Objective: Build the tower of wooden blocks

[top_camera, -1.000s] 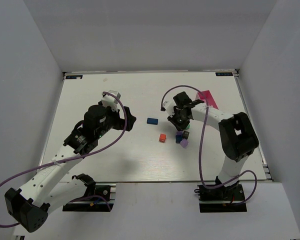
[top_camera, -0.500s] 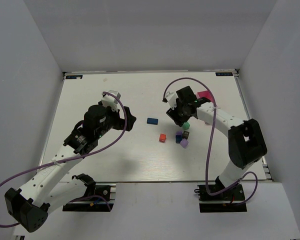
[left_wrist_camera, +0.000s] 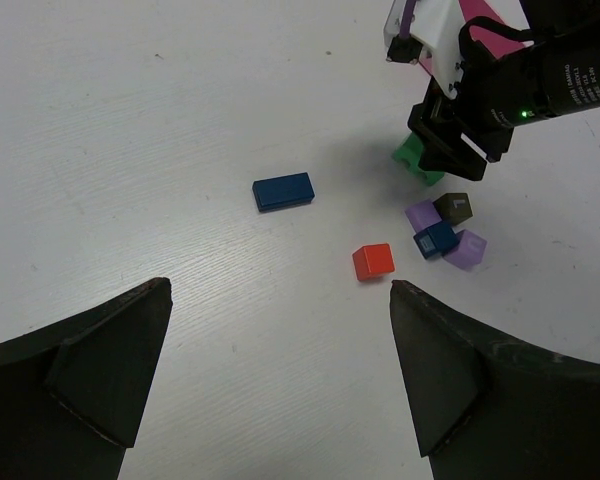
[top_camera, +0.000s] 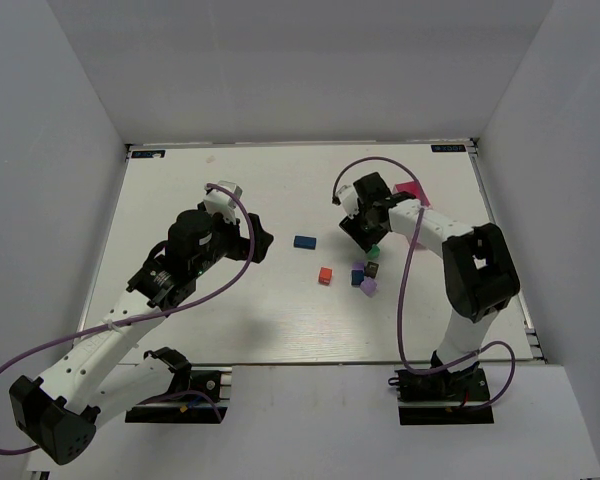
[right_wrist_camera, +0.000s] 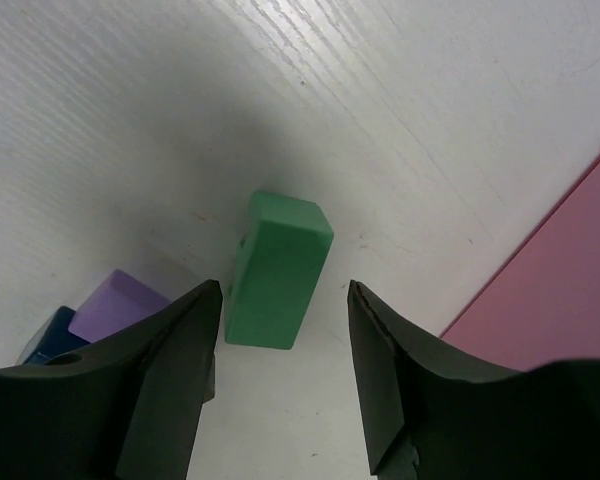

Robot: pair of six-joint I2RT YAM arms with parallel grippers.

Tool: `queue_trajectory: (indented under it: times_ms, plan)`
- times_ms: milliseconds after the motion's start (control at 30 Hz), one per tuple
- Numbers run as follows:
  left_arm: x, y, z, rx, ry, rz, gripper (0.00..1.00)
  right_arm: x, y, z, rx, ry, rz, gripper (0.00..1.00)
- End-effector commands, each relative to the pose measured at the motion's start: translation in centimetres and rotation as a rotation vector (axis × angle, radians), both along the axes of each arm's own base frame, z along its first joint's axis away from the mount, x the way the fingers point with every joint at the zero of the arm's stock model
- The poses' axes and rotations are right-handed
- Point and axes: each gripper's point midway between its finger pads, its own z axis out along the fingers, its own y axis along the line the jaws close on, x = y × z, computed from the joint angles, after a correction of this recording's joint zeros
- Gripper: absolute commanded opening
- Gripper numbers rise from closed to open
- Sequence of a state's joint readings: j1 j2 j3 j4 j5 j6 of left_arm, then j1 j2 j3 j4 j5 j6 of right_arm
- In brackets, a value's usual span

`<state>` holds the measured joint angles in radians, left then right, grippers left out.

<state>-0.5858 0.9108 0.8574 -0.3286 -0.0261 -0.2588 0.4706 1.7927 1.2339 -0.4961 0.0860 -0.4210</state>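
Observation:
The green block (right_wrist_camera: 278, 268) lies on the table (top_camera: 210, 200) below my open right gripper (right_wrist_camera: 283, 292), between its fingers and nearer the left one. It also shows in the top view (top_camera: 374, 251), just in front of the right gripper (top_camera: 363, 236). A purple block (top_camera: 358, 267), a dark block (top_camera: 372, 269), a small blue block (top_camera: 358, 279) and a lilac block (top_camera: 368, 286) sit clustered just in front of it. A red block (top_camera: 325, 275) and a flat blue block (top_camera: 304, 241) lie apart to the left. My left gripper (left_wrist_camera: 278, 290) is open and empty, held above the table.
The pink tray (top_camera: 412, 194) lies behind the right gripper and fills the right edge of the right wrist view (right_wrist_camera: 560, 270). The purple cable (top_camera: 370, 165) arcs over the right arm. The table's right edge runs close to the tray.
My right gripper has drawn back from over the block cluster, and the green block now shows on the table in front of it. The left arm has not moved.

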Motion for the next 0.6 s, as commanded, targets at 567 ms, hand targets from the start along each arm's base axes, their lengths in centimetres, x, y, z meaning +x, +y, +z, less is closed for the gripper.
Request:
queue_trajectory:
  times_ms: [567]
  plan:
    - [0.0, -0.2, 0.4, -0.007, -0.015, -0.014, 1.00, 1.1, 0.3, -0.5, 0.039, 0.070, 0.003, 0.42]
